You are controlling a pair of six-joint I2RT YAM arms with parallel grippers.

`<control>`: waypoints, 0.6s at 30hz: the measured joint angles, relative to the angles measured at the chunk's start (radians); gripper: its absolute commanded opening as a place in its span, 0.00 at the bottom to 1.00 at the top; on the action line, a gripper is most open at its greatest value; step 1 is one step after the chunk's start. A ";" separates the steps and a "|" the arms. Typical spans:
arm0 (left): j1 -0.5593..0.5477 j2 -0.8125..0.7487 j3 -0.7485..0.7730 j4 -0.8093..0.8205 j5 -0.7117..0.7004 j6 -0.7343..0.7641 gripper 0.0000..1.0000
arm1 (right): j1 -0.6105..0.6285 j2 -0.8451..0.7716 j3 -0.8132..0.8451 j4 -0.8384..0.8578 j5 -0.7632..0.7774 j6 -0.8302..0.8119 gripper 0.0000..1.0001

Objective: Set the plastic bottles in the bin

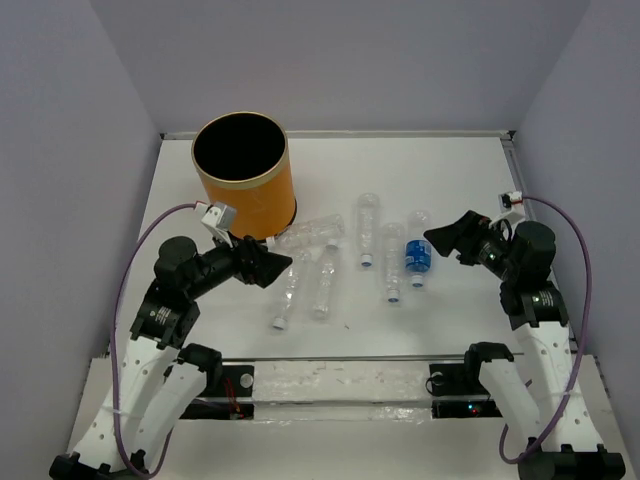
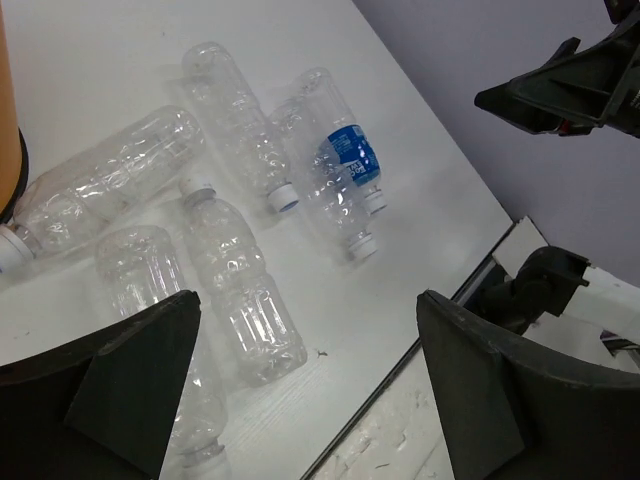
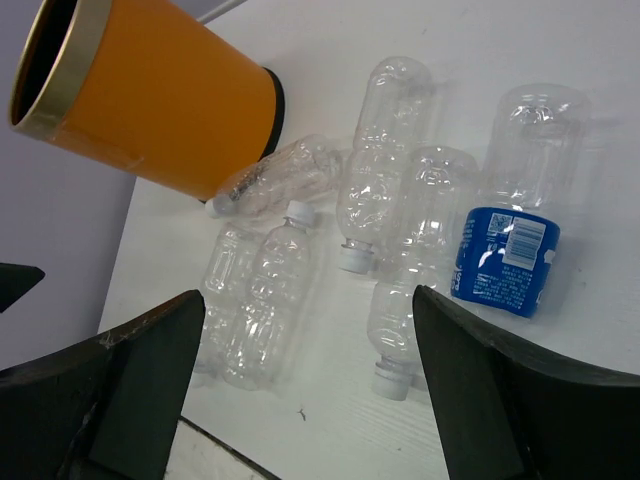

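Several clear plastic bottles with white caps lie on the white table (image 1: 450,170) between my grippers. One (image 1: 312,234) lies against the foot of the orange bin (image 1: 243,180). Two (image 1: 287,290) (image 1: 324,280) lie side by side, and three more (image 1: 367,228) (image 1: 392,260) lie right of them. The blue-label bottle (image 1: 418,255) is rightmost. My left gripper (image 1: 268,266) is open and empty, hovering beside the left pair (image 2: 245,295). My right gripper (image 1: 447,240) is open and empty, just right of the blue-label bottle (image 3: 505,260). The bin (image 3: 160,110) stands upright.
Grey walls close in the table on the left, back and right. A clear rail (image 1: 340,358) runs along the table's near edge, in front of the arm bases. The bin's side shows at the left edge of the left wrist view (image 2: 8,130).
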 measured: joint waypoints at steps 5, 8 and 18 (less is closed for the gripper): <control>0.000 0.090 0.020 0.007 -0.013 -0.016 0.97 | 0.000 -0.001 -0.026 0.029 0.000 0.007 0.88; 0.000 0.167 0.026 0.016 -0.024 -0.022 0.89 | 0.000 0.029 -0.033 0.065 0.005 0.017 0.88; -0.123 0.391 0.097 -0.066 -0.286 -0.005 0.92 | 0.000 0.125 -0.051 0.126 0.034 0.023 0.89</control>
